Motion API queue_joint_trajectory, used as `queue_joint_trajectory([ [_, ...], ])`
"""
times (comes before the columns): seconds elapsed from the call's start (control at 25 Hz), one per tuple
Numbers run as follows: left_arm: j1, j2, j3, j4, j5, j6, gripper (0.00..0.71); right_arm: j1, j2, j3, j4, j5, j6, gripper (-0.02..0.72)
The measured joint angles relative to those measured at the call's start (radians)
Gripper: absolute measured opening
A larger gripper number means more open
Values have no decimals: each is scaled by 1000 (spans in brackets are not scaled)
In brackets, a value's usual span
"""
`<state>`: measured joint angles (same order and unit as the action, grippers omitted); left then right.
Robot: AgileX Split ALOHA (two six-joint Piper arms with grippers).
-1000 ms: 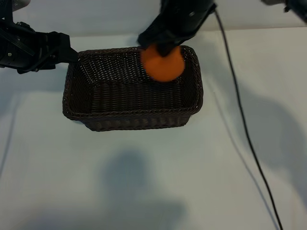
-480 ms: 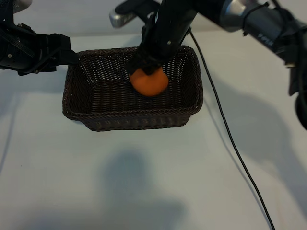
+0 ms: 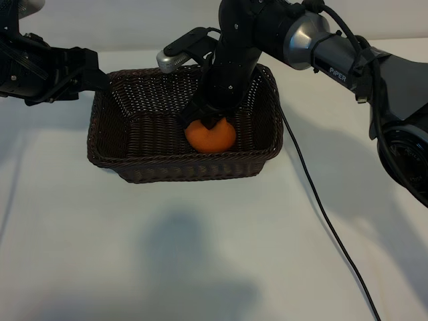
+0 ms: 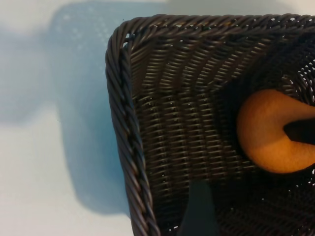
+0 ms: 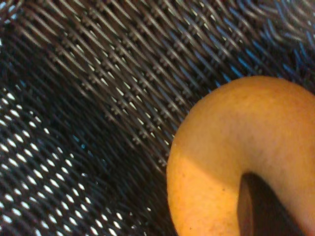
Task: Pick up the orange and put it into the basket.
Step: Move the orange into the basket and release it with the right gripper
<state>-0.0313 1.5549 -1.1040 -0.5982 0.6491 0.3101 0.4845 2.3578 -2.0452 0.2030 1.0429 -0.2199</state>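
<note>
Right hand (image 3: 208, 122) grips the orange (image 3: 210, 136) inside the basket (image 3: 107, 157) (wrist views show weave beneath); left hand (image 3: 93, 77) released.

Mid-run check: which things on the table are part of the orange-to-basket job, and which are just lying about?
Part of the job:
- orange, low inside the basket, gripped by the right claw
- basket, dark wicker
- left claw, open at the basket's far left corner

Just lying about:
- nothing; the black cable trailing across the white table is the right arm's own

Right hand (image 3: 208, 120) holds the orange (image 3: 210, 136) inside the basket (image 3: 184, 167).
</note>
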Motion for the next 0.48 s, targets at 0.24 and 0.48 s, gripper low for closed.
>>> queue_joint_trajectory([
  [0.24,0,0,0,0,0,0,589,0,0,-1,-2,13,51,303],
  [0.48,0,0,0,0,0,0,589,0,-8,-1,-9,43,54,685],
])
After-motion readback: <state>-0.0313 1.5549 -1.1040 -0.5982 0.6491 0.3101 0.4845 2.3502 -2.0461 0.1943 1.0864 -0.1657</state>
